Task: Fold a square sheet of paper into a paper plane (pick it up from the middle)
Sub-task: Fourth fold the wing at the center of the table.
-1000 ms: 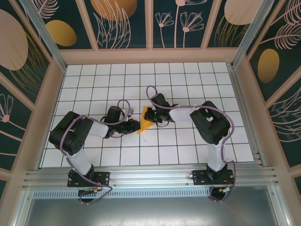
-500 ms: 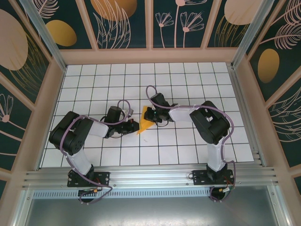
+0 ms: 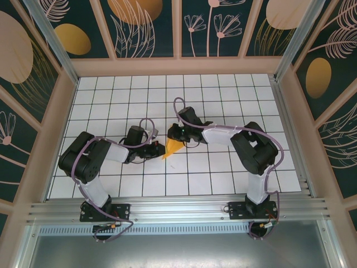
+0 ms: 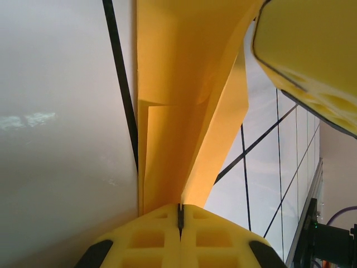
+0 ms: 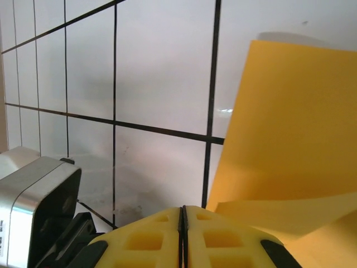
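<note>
The orange sheet (image 3: pixel 173 147) is lying mid-frame on the surface (image 3: pixel 223 167), creased into a narrow wedge. It's roughly halfway, I'd say, with the wings still to fold. The left end effector (image 4: pixel 180 218) is clamping its tip. The right end effector (image 5: pixel 183 219), jaws slightly open, is moving beside it.

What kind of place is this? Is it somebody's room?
Probably a robot test booth, not a home: a white gridded table walled by leaf-painted panels, metal rails along the front, and a left arm and right arm bolted there, working on folded orange paper.
</note>
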Motion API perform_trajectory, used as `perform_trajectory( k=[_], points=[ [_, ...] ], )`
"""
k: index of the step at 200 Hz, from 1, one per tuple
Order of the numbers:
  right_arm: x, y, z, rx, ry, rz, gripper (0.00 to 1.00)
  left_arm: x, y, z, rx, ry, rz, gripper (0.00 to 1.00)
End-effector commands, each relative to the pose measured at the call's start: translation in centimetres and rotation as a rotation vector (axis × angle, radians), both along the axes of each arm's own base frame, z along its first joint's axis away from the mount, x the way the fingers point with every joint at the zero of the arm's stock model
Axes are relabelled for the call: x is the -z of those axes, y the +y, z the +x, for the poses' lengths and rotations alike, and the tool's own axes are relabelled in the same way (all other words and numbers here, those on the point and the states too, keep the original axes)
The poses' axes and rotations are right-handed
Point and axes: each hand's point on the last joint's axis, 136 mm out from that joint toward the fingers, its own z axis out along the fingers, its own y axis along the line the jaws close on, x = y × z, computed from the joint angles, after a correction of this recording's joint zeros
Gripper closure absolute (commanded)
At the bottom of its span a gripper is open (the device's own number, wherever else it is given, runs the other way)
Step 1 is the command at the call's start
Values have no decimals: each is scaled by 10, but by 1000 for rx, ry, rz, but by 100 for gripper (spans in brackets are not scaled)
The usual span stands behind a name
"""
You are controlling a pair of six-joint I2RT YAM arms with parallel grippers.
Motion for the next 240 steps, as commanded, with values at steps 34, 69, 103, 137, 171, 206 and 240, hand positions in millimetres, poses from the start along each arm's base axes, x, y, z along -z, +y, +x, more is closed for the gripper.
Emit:
perform_trajectory(
  k=[34, 69, 103, 137, 171, 206, 240],
  points=[
    [16, 5, -5, -4, 34, 5, 88, 49, 28, -17, -72, 129, 168, 100],
    [-4, 1, 0, 9, -17, 8, 88, 45, 25, -16, -103, 143, 122, 100],
    [-22, -18, 2, 47, -54, 29, 86, 43, 23, -17, -128, 161, 78, 100],
    [-12, -14, -4, 8, -17, 49, 87, 43, 21, -18, -137, 174, 55, 100],
    [-4, 0, -2, -22, 4, 57, 87, 43, 22, -19, -137, 177, 56, 100],
    [12, 6, 1, -30, 37, 41, 88, 44, 23, -19, -138, 177, 65, 100],
    [30, 5, 4, -26, 67, -7, 88, 43, 23, -18, -137, 167, 70, 100]
  ],
)
